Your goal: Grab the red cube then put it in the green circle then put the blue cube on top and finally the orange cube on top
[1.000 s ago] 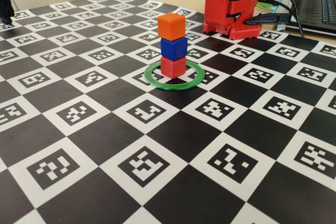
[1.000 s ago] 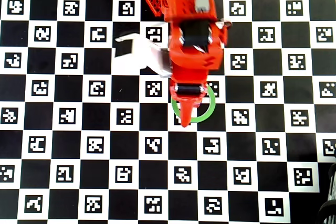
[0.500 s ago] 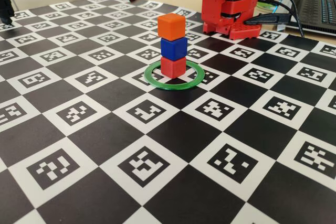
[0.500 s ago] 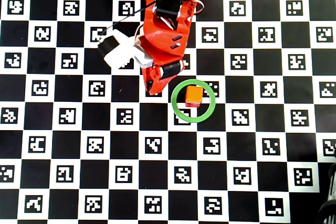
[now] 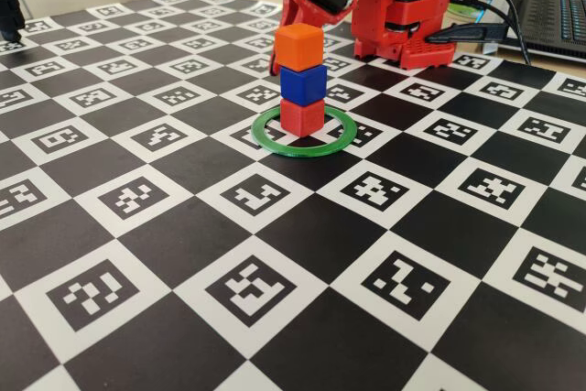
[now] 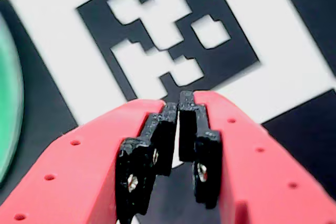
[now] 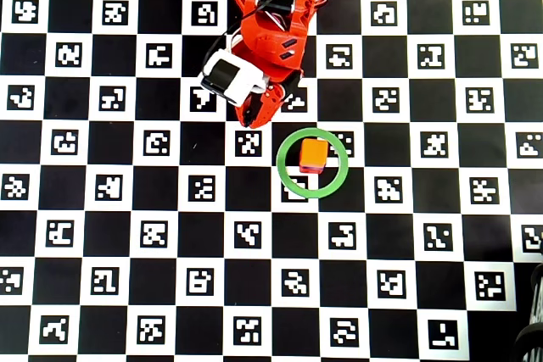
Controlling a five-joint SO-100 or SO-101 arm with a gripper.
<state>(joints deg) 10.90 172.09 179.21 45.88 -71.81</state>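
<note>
The red cube (image 5: 302, 116) sits inside the green circle (image 5: 302, 150). The blue cube (image 5: 303, 82) stands on it and the orange cube (image 5: 299, 44) is on top, in a slightly uneven stack. From overhead only the orange cube (image 7: 313, 153) shows fully, inside the ring (image 7: 281, 167). My gripper (image 7: 254, 120) is shut and empty, low over the board just up and left of the ring and clear of the stack. In the wrist view the gripper (image 6: 179, 100) has its black pads (image 6: 157, 140) together over a marker, with the ring's edge (image 6: 8, 103) at the left.
The red arm base (image 5: 403, 16) stands at the back of the checkered marker board (image 5: 275, 318). A laptop (image 5: 549, 16) and cables lie at the back right, a black object (image 5: 9, 11) at the far left edge, and another dark object (image 7: 530, 341) at the overhead view's bottom right corner.
</note>
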